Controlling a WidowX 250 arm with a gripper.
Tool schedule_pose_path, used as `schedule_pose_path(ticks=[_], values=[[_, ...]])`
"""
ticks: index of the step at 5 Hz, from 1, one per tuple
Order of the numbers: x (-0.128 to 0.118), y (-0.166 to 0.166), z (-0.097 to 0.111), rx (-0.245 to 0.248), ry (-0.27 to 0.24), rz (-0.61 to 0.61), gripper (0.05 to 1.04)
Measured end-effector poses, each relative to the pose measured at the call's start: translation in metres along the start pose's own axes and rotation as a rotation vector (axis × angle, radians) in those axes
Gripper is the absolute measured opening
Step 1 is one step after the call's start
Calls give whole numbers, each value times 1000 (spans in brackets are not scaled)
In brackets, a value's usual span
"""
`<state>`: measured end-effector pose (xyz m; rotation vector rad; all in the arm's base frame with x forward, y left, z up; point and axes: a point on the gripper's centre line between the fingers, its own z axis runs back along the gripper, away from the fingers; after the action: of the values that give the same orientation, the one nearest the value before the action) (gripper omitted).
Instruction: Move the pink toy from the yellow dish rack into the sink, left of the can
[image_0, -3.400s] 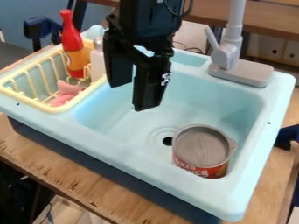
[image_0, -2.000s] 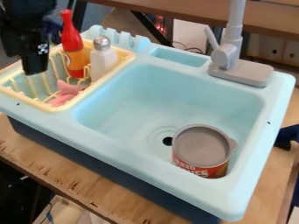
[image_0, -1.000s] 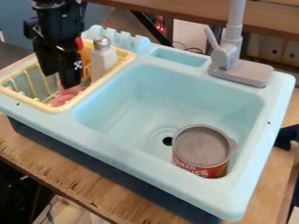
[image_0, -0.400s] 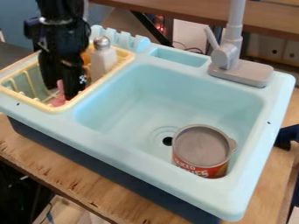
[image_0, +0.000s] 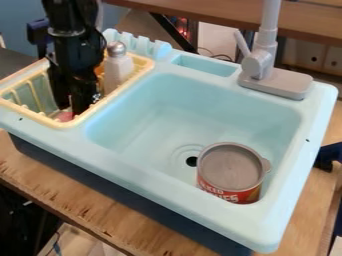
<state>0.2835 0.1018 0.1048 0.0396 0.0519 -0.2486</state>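
The black gripper (image_0: 71, 108) points down into the front part of the yellow dish rack, its two fingers close together on a pink toy (image_0: 65, 116). Only a small part of the toy shows, low by the fingertips; the rest is hidden behind them. Just right of the gripper, a white shaker with a grey top (image_0: 118, 67) stands upright in the rack (image_0: 141, 69). The arm hides most of the red and orange bottle, with a bit of orange (image_0: 99, 72) visible beside it.
A can with a grey top (image_0: 232, 172) stands in the light blue sink basin (image_0: 157, 125), right of the drain hole. The grey faucet (image_0: 267, 65) rises at the back right. The rack's rim surrounds the gripper closely.
From above the basin, the gripper has moved left over the rack, then down into it. Its fingers have drawn together around the pink toy. The can and shaker have stayed put.
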Motion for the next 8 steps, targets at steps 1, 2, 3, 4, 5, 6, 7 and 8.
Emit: schedule_pose_path(ticks=[1, 2, 3, 4, 5, 6, 7, 8], values=[[1, -4, 3, 1, 2, -9, 399], [-1, -16, 10, 1, -7, -28, 265], [-10, -31, 37, 17, -22, -17, 228], [-23, -54, 71, 56, -42, -19, 228], [-23, -93, 106, 145, -153, -110, 228], [-5, -117, 103, 128, -202, -200, 228], [19, -123, 77, 77, -193, -254, 228], [36, -118, 52, 59, -171, -264, 228]])
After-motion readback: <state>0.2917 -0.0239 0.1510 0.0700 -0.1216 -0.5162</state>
